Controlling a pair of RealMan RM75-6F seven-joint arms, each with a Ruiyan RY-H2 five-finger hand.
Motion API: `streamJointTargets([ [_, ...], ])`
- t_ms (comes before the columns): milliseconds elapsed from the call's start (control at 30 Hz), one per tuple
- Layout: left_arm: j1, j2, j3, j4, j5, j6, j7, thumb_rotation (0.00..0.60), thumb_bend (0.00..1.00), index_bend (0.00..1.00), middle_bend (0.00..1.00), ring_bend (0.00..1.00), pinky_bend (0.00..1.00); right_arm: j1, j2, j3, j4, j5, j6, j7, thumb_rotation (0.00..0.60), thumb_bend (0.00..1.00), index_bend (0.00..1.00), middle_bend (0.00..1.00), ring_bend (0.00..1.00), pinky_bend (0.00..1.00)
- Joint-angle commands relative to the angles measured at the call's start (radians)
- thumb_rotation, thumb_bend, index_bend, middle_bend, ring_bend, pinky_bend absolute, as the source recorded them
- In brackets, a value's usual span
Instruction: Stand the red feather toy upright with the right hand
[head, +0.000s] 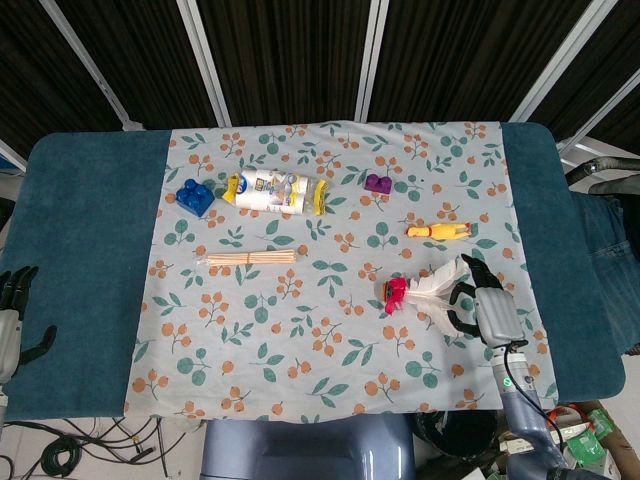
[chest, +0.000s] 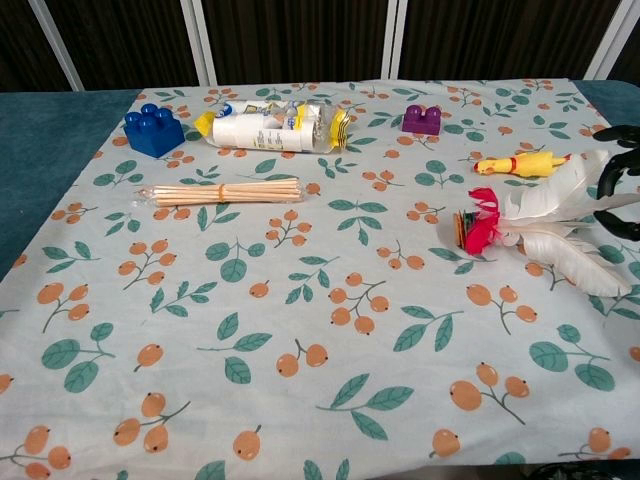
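one robot hand (head: 480, 300), fingers curled around feathers (head: 440, 285)

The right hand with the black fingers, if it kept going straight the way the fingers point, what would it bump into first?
Probably the white plumes of the red feather toy. The right hand points its fingers at them, already at their tips; whether it touches is unclear.

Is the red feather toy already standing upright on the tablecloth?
No. In the chest view the red feather toy lies on its side on the tablecloth, its white feathers stretched flat toward the right hand.
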Motion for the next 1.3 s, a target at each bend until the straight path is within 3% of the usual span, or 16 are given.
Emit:
streamJointTargets([
  [33, 0.000, 0.000, 0.000, 0.000, 0.000, 0.000, 0.000, 0.600, 0.32, 0.03, 0.06, 0.01, 0.05, 0.000, 0.001, 0.000, -0.001, 0.002, -0.001, 0.000, 0.600, 0.37, 0.61, 0.04, 0.00, 0.15],
  [1300, 0.000, 0.000, -0.001, -0.003, -0.001, 0.001, 0.003, 0.600, 0.32, 0.03, 0.06, 0.01, 0.05, 0.029, 0.030, 0.004, -0.026, -0.023, -0.008, -0.028, 0.600, 0.37, 0.62, 0.04, 0.00, 0.15],
])
